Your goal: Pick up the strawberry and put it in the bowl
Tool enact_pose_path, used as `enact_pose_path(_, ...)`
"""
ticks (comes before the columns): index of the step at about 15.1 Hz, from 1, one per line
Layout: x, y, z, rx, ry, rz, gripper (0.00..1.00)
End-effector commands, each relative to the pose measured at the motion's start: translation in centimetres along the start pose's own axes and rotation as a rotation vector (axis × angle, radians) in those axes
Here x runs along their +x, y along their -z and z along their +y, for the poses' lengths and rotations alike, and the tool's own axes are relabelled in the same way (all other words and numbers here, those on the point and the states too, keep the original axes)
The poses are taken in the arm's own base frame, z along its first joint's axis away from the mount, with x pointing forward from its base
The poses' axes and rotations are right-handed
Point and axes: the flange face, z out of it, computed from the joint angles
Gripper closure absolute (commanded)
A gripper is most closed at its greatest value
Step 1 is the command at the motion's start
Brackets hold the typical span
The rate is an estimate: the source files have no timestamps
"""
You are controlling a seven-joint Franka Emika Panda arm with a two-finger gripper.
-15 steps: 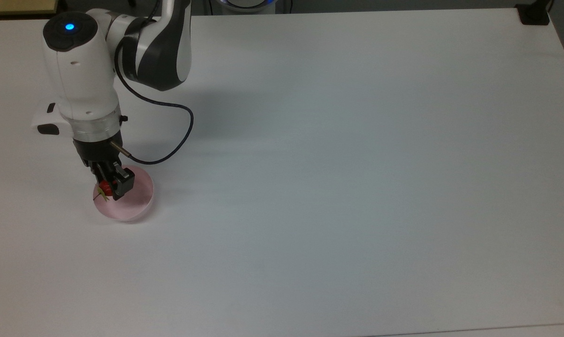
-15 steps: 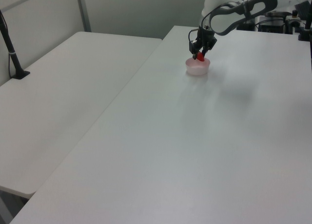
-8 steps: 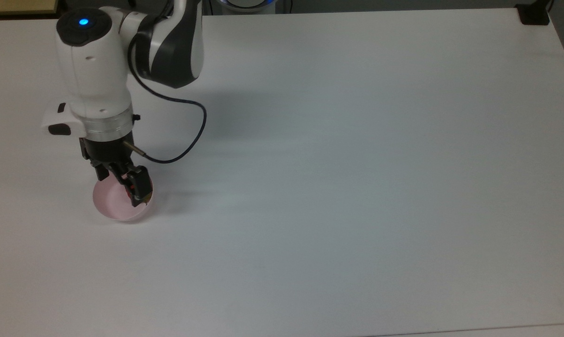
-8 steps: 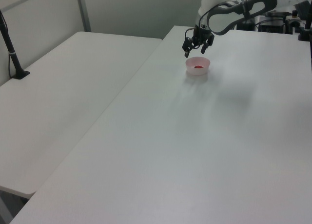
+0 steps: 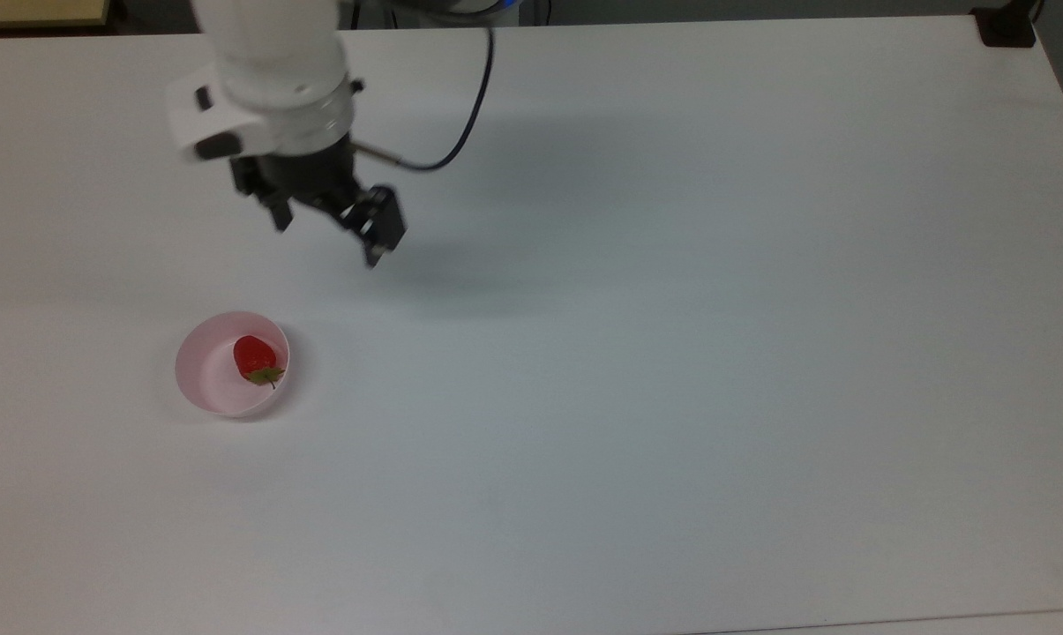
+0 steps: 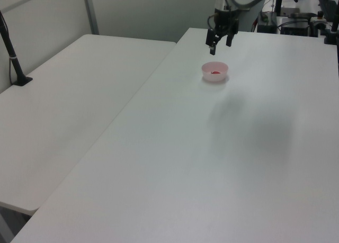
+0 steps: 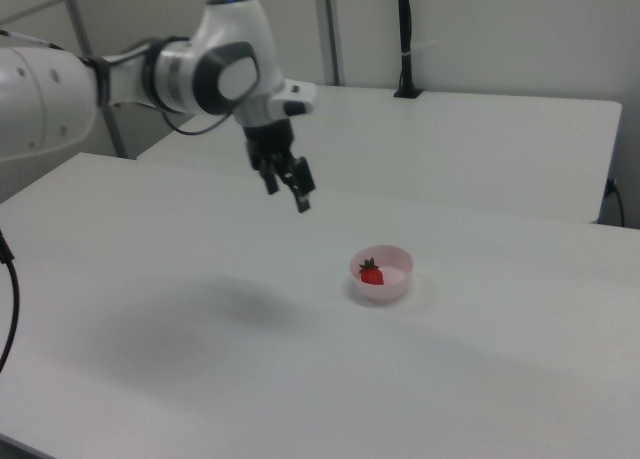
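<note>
The strawberry [image 5: 254, 358] lies inside the pale pink bowl [image 5: 205, 381], red with its leafy stem toward the top view's lower right. It also shows in the bowl [image 7: 398, 283] as a red strawberry [image 7: 372, 274], and faintly as a red spot of strawberry [image 6: 214, 72] in the bowl [image 6: 214, 77]. My gripper [image 5: 326, 238] hangs open and empty, well above the table, away from the bowl toward the top view's upper right. The gripper [image 7: 286, 190] is up and to the right view's left of the bowl; the gripper [image 6: 220, 43] is above the bowl in the left view.
The white table [image 5: 672, 353] spreads wide to the top view's right. A second white table [image 6: 69, 105] adjoins it on the left view's left, with a black post [image 6: 13, 57] clamped to it. A black cable [image 5: 460, 132] hangs from my wrist.
The gripper let go of the strawberry, which now rests in the bowl. The arm then rose and drew back from the bowl toward the top view's upper right, fingers open.
</note>
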Motion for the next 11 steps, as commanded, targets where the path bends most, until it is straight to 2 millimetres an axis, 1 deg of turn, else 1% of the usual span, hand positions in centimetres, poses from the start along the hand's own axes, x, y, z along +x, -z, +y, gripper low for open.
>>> enact_pose_path(1,-4.8,4.0,-1.6,-0.018,0.122,-0.055,0.00)
enact_pose_path(2,-5.8,5.4,-2.4,-0.017,0.144,-0.059,0.00)
enact_pose_path(3,-6.6,6.2,-3.0,-0.017,0.162,-0.061,0.00)
enact_pose_path(5,-7.8,7.2,-3.4,-0.013,0.163,-0.066,0.00)
enact_pose_path(9,-9.1,8.5,-3.0,-0.014,0.169,-0.106,0.00)
enact_pose_path(11,-9.3,8.1,-2.9,-0.016,0.172,-0.112,0.00)
